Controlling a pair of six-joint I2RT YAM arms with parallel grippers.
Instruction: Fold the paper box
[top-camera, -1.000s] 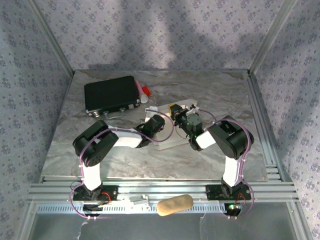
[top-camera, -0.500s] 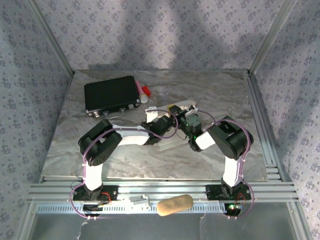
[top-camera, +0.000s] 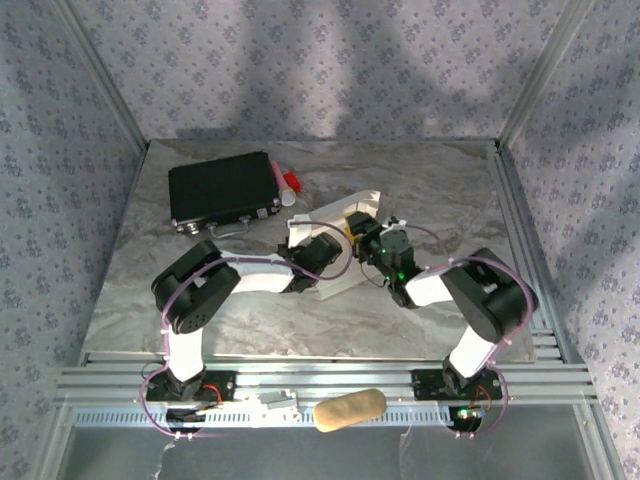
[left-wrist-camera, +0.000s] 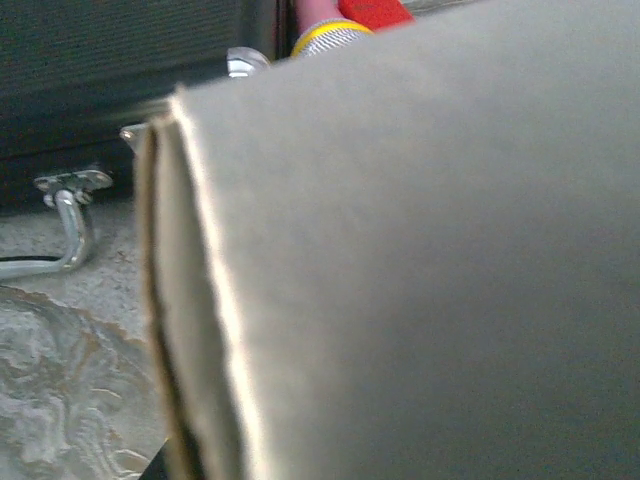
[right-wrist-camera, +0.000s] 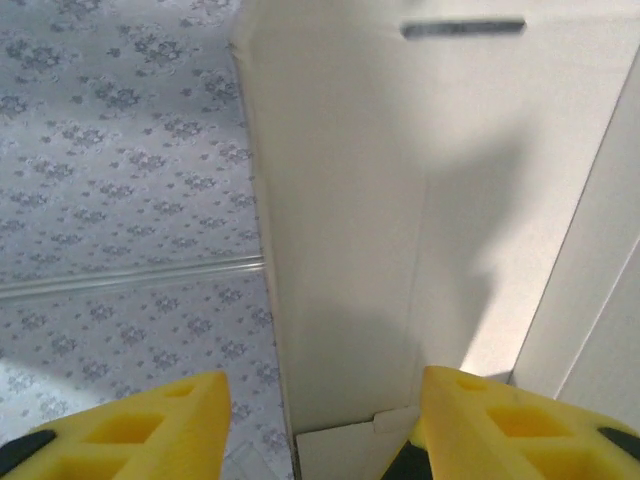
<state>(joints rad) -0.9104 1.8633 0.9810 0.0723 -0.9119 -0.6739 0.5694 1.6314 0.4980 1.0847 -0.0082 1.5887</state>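
Paper box (top-camera: 366, 202) sits mid-bench (top-camera: 440, 185), betw the two grippers, just right-front of the black case (top-camera: 222, 188); one white flap stands up at its far side, other panels lie low toward the arms. Vs 1 s ago: R arm's elbow has swung out to the right and nearer the front edge, R gripper (top-camera: 372, 240) now reaches in from the right, and the raised flap shows more than before. L arm barely changed, L gripper (top-camera: 322, 248) at the box's left side. R wrist view: R gripper (right-wrist-camera: 320, 400) open, yellow fingers (right-wrist-camera: 150, 420) wide apart, an upright white panel of the box (right-wrist-camera: 400, 200) w/ a slit near its top straight ahead, its left edge betw the fingers, not clamped. L wrist view: cardboard (left-wrist-camera: 420, 250) right up against the lens, blurred, folded edge at left; L gripper closed, can't tell if it pinches the sheet. Behind the cardboard: black case (left-wrist-camera: 100, 60) w/ metal handle (left-wrist-camera: 68, 225), plus a pink item w/ yellow band (left-wrist-camera: 335, 35) and a red item. Same red item lies beside the case's right end (top-camera: 290, 181).
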